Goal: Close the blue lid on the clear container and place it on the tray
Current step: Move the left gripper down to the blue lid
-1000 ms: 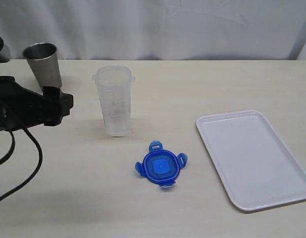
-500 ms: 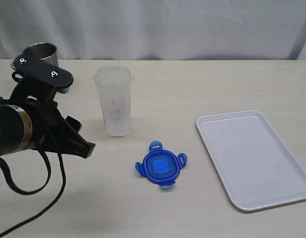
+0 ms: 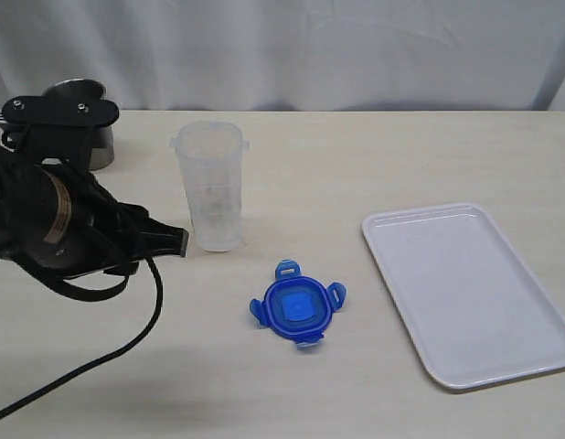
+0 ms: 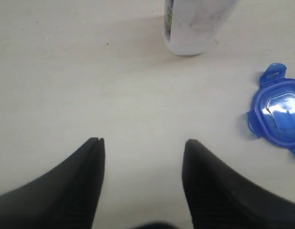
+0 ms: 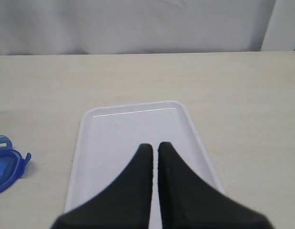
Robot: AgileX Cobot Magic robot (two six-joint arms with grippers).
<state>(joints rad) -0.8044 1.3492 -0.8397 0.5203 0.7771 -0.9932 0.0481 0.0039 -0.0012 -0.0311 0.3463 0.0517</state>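
Note:
The clear container [image 3: 210, 186] stands upright and lidless on the table, its base also in the left wrist view [image 4: 193, 26]. The blue lid [image 3: 296, 308] lies flat on the table in front of it, seen too in the left wrist view [image 4: 279, 112] and at the edge of the right wrist view [image 5: 5, 167]. My left gripper [image 4: 143, 143] is open with nothing between its fingers, hovering just left of the container [image 3: 177, 240]. The white tray [image 3: 470, 293] lies at the right. Short of the tray [image 5: 109, 143], my right gripper [image 5: 152, 145] is shut on nothing.
A steel cup [image 3: 81, 119] stands at the back left, mostly hidden behind my left arm. A black cable [image 3: 109, 352] trails from that arm across the front left of the table. A white curtain backs the table.
My left arm has swung in from the left edge and come down toward the clear container. Its jaws have narrowed somewhat. The lid, container and tray have not moved.

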